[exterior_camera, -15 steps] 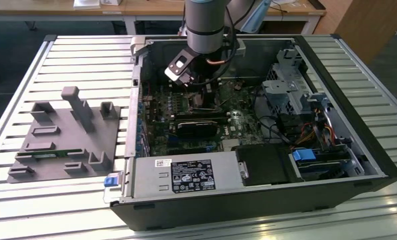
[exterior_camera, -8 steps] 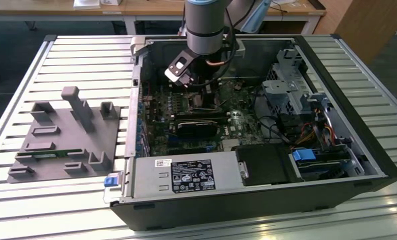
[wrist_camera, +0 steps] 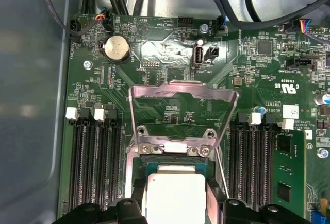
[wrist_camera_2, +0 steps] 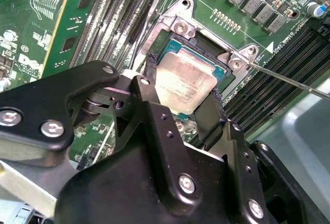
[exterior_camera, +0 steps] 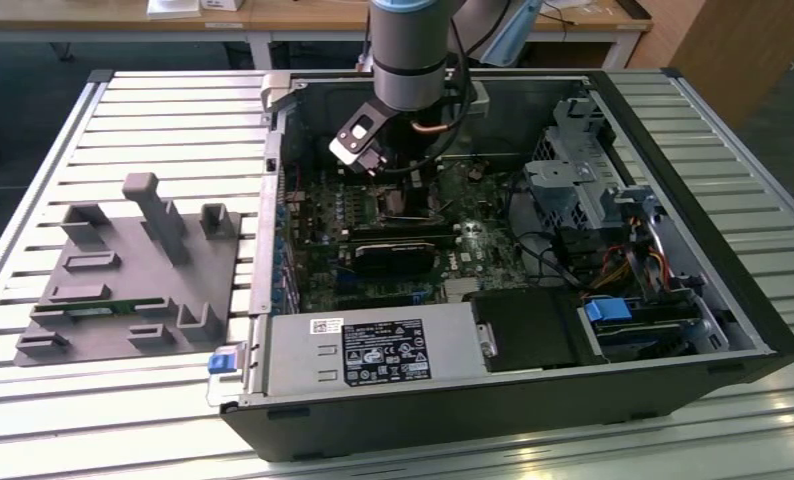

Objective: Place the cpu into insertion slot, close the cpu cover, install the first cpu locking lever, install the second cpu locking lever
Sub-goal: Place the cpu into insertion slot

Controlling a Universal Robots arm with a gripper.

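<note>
Workshop (open computer, slatted table).

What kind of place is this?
Probably a robotics lab or workshop: an opened computer case on a slatted metal table, a robot arm reaching inside, its pincer gripping a chip, wooden desks behind.

Stuff around the gripper: RAM slots run close along both sides of it. A coin cell sits further off on the board, past one bank of slots. A green card sits just beyond the other bank. Black cables loop over the board's far edge.

In the exterior view the case lies open on a slatted table. A long black module is near the gripper. The PSU is well apart from it, at the wall nearest the camera (blue tab just beside it). A grey jig sits outside the case, well apart from the gripper, toward the exterior view's left.
</note>
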